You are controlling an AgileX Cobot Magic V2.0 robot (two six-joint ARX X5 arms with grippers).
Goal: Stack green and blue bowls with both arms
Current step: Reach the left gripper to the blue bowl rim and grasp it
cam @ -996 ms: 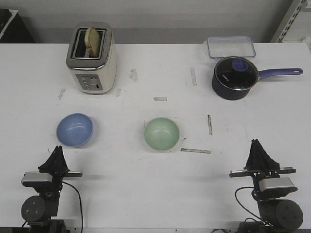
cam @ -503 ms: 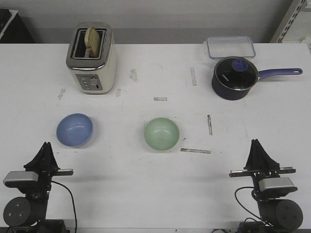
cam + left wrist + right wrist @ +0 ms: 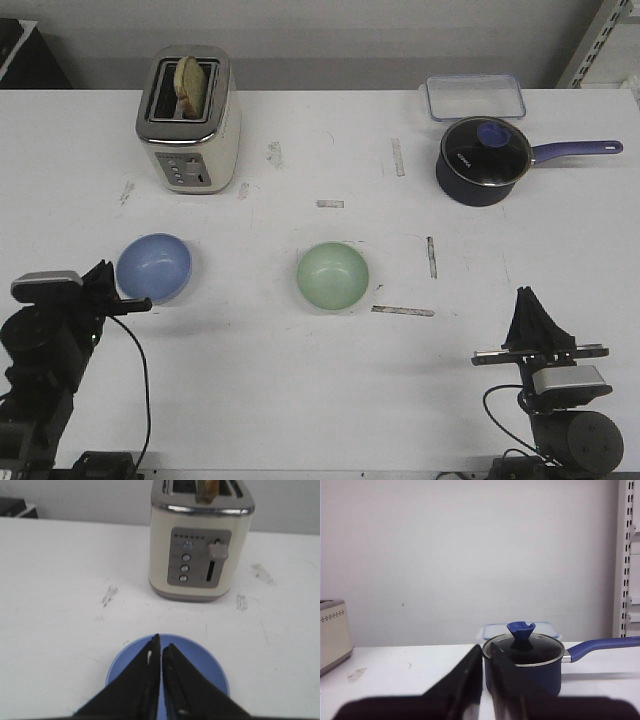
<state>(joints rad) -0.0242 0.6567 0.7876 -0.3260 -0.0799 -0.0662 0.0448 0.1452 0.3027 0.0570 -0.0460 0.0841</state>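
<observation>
The light periwinkle blue bowl sits on the white table at the left. The pale mint green bowl sits near the middle, apart from it. My left gripper is shut and empty, raised just left of the blue bowl. In the left wrist view its closed tips point over the blue bowl. My right gripper is shut and empty at the front right, far from both bowls. In the right wrist view it points level toward the pot.
A cream toaster with a slice of bread stands at the back left; it also shows in the left wrist view. A dark blue long-handled pot with a glass lid and a clear container are at the back right.
My left arm has risen and swung left and forward, bringing its gripper up beside the blue bowl. The right arm and both bowls have not moved.
</observation>
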